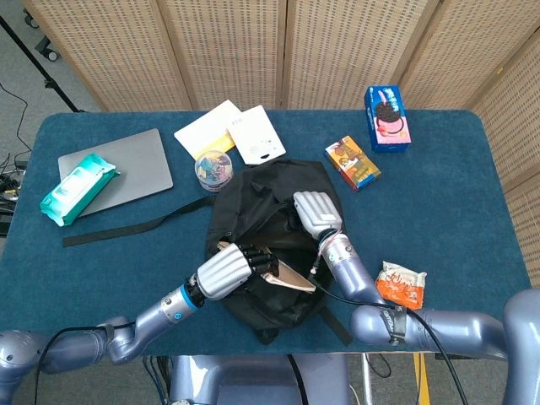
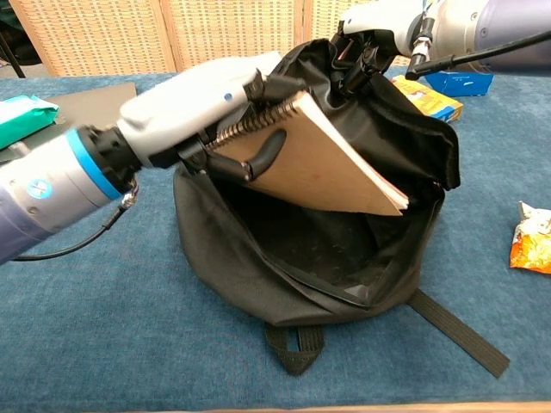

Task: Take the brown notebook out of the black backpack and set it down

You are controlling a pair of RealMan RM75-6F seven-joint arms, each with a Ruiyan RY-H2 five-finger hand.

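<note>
The black backpack (image 1: 268,245) lies open on the blue table (image 1: 456,202), its mouth facing me (image 2: 327,258). My left hand (image 2: 194,116) grips the brown spiral notebook (image 2: 323,163) by its bound edge and holds it tilted above the bag's mouth, its far corner still over the opening. In the head view the left hand (image 1: 226,272) sits at the bag's left rim with the notebook (image 1: 291,277) sticking out. My right hand (image 1: 315,213) holds the bag's upper flap up (image 2: 370,43).
A grey laptop (image 1: 126,173) with a teal wipes pack (image 1: 78,187) lies at far left. White papers (image 1: 232,131) and a small tub (image 1: 213,169) sit behind the bag. Snack boxes (image 1: 353,162), (image 1: 386,116) are at back right, an orange packet (image 1: 399,285) at right. A black strap (image 1: 126,228) trails left.
</note>
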